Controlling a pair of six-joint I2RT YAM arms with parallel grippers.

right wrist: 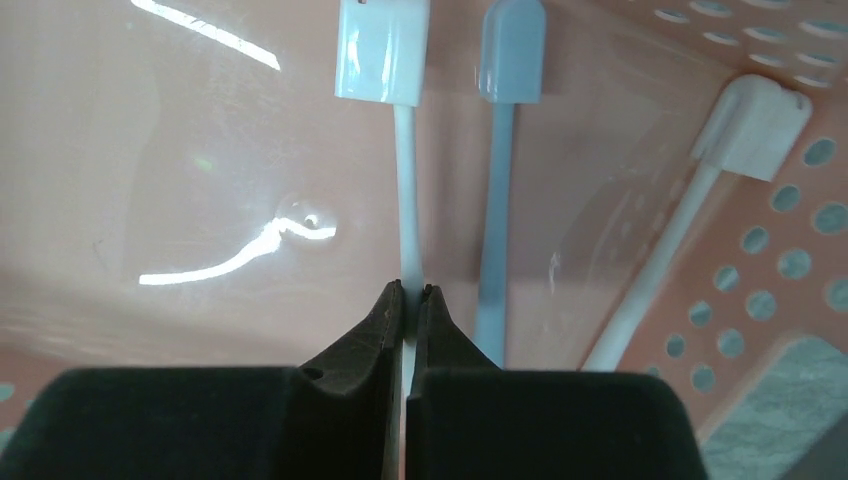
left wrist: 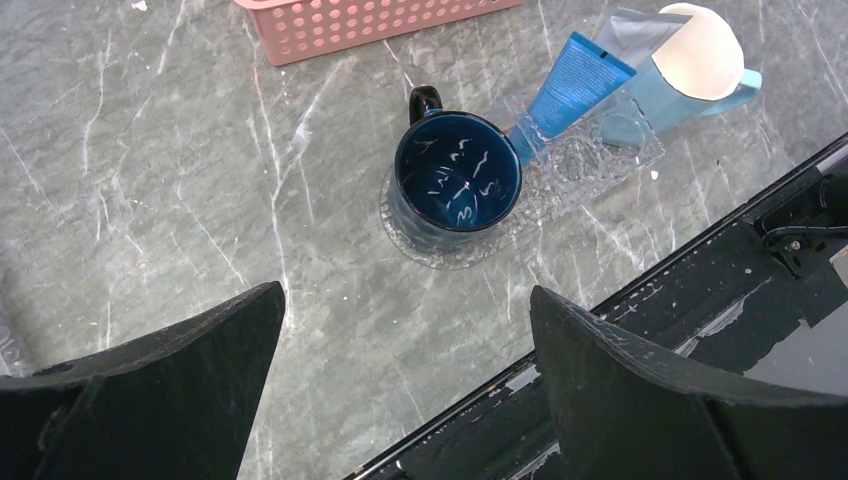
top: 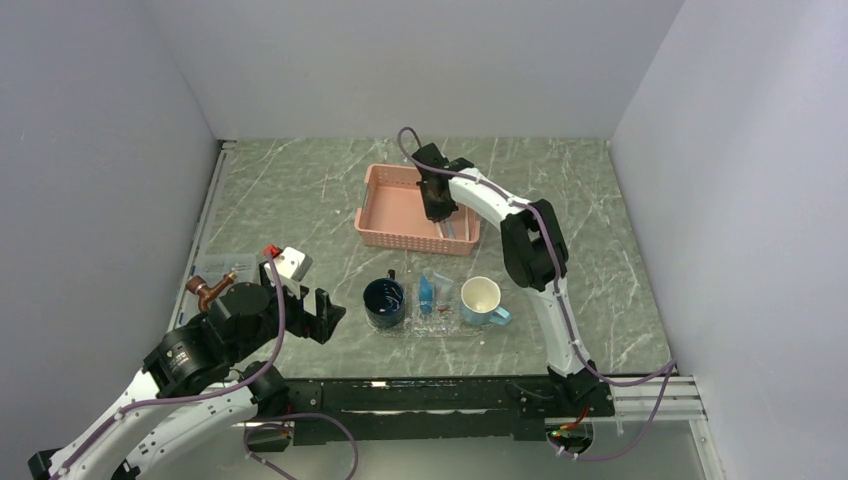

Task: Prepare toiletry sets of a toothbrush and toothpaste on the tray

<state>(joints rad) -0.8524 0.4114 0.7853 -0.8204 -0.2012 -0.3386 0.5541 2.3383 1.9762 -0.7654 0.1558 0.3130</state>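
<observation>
The clear tray [top: 440, 323] lies at the near middle and bears a dark blue mug [top: 384, 302], a blue toothpaste tube [top: 427, 292] and a light blue mug [top: 482, 300]. My right gripper [top: 437, 207] is down inside the pink basket [top: 385, 215]. In the right wrist view it [right wrist: 412, 290] is shut on the handle of a pale toothbrush [right wrist: 405, 170]. Two more toothbrushes [right wrist: 497, 200] [right wrist: 665, 255] lie beside it. My left gripper [top: 325, 312] is open and empty left of the tray. In its wrist view [left wrist: 407, 295] the mug [left wrist: 457, 172], toothpaste [left wrist: 568, 85] and tray [left wrist: 590, 165] lie ahead.
A white box with a red part [top: 288, 261] and a copper pipe fitting [top: 210, 291] sit at the near left by my left arm. The pink basket's wall [left wrist: 370, 20] stands behind the tray. The black table edge rail [left wrist: 700, 270] runs close under my left gripper.
</observation>
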